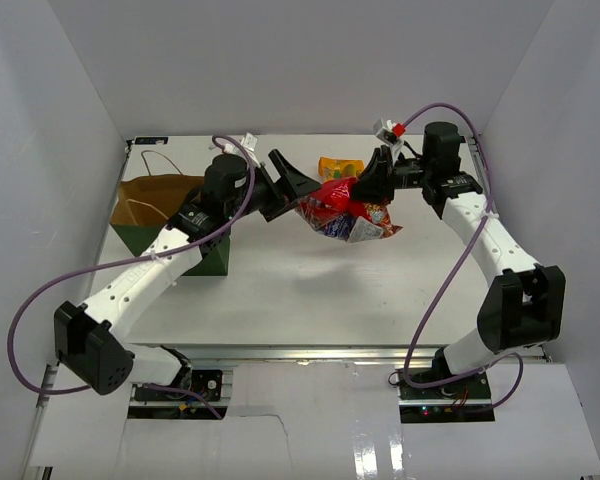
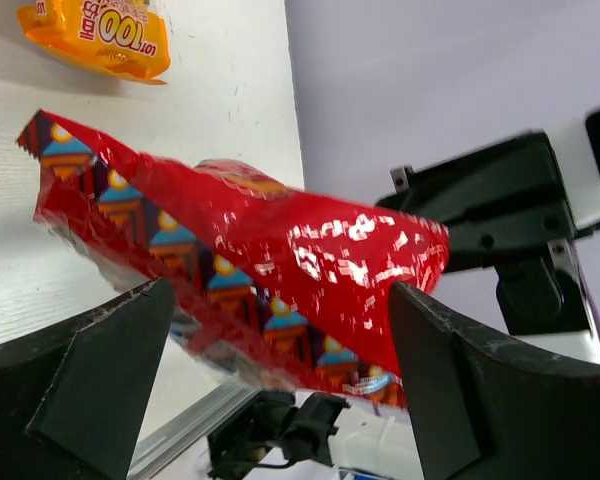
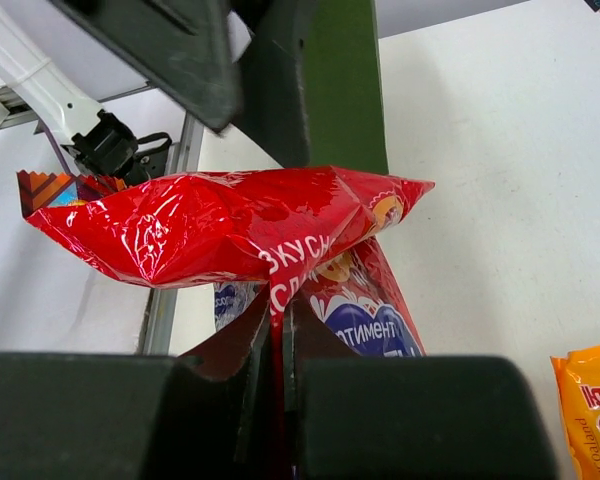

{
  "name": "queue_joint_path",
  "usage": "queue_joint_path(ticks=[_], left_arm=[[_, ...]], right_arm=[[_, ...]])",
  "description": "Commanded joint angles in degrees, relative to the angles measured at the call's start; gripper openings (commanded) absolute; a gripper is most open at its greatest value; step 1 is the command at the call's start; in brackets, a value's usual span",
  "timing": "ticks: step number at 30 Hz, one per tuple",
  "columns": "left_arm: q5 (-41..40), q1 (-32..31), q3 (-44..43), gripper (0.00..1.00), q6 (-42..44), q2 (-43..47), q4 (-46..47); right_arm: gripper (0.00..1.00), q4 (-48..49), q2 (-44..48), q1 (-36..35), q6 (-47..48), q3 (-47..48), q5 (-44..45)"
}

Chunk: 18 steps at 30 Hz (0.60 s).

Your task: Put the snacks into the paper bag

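White counter [image 1: 300, 290] – one paper bag [image 1: 130, 238] under the left arm, one orange pouch [image 1: 338, 165] behind; right claw [image 1: 363, 192] pinches one red chip bag [image 1: 345, 215], left claw [image 1: 305, 195] spread.

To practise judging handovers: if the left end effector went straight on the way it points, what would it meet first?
The large red crinkly chip bag, held off the table by the shut right end effector. Open fingers of the left end effector flank it, so contact looks near.
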State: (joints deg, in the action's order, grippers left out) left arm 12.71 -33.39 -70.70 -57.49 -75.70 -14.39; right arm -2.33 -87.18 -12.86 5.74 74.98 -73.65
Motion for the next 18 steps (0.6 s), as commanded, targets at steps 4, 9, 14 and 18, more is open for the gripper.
queue_joint_path(ticks=[4,9,14,18], left_arm=[[-1.29,-0.19,-4.54,0.98,-9.47,-4.27,-1.59],[-0.67,-0.19,-4.19,0.98,-17.45,-4.98,-4.76],[2.23,-0.19,-4.89,0.98,-22.83,-7.00,-8.27],[5.13,-0.27,-4.98,0.98,-25.03,-9.63,-9.51]], right_arm=[[0.08,2.50,4.91,0.12,2.17,1.66,-1.33],[0.08,-0.48,5.17,0.12,5.59,1.49,0.96],[0.08,-3.20,5.17,-0.06,9.29,1.31,4.03],[0.08,-5.75,5.44,-0.50,12.98,1.13,6.32]])
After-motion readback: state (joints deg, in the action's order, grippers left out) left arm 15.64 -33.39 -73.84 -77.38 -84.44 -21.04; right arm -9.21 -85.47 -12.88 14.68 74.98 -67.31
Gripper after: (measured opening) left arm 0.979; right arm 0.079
